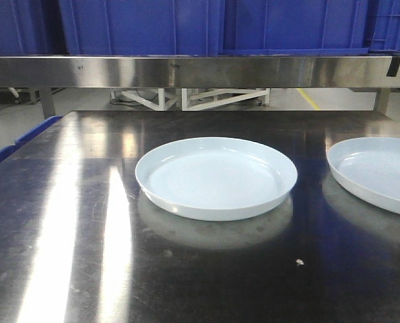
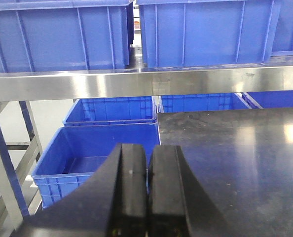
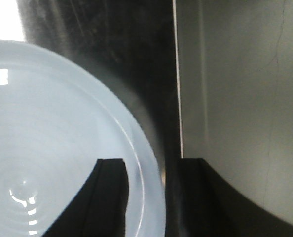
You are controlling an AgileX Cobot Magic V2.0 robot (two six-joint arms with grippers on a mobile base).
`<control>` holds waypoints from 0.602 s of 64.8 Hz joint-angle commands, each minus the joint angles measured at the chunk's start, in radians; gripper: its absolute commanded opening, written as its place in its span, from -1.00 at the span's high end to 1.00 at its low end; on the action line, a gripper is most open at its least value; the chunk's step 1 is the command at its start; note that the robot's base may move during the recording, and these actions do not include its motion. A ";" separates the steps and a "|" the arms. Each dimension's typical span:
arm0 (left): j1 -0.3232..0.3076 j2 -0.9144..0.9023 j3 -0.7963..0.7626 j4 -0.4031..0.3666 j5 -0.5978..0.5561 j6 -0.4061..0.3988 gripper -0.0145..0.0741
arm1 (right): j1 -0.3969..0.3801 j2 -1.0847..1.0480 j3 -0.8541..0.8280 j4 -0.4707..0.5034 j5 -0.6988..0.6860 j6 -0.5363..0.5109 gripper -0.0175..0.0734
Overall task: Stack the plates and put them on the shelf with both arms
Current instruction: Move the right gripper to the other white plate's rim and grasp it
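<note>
One white plate (image 1: 217,178) lies mid-surface (image 1: 72,222), a second plate (image 1: 378,171) apart at the right, before the shelf (image 1: 200,70) bearing blue crates (image 2: 205,29). The lower crate (image 2: 94,153) shows a bare bottom. The left tool (image 2: 147,153) is pressed together, while the right tool (image 3: 151,165) is spread astride a plate rim.

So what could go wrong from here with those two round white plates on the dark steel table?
1. The right gripper is open astride the rim of a glossy white round plate that lies close to the edge of the dark steel tabletop. A pinch on so thin a rim may slip, and the plate could slide off.
2. The brushed steel shelf looks crowded with big blue plastic crates, so room for the stack may be tight.
</note>
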 commanded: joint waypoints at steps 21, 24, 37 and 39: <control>0.002 0.007 -0.030 0.001 -0.088 -0.002 0.49 | -0.007 -0.019 -0.015 -0.010 -0.037 -0.023 -0.19; 0.002 0.007 -0.030 0.001 -0.088 -0.002 0.49 | -0.007 -0.018 -0.015 -0.010 -0.037 -0.023 -0.19; 0.002 0.007 -0.030 0.001 -0.088 -0.002 0.49 | -0.007 -0.015 -0.015 -0.009 -0.028 -0.023 -0.18; 0.002 0.007 -0.030 0.001 -0.088 -0.002 0.49 | -0.007 -0.015 -0.015 -0.009 -0.027 -0.023 -0.18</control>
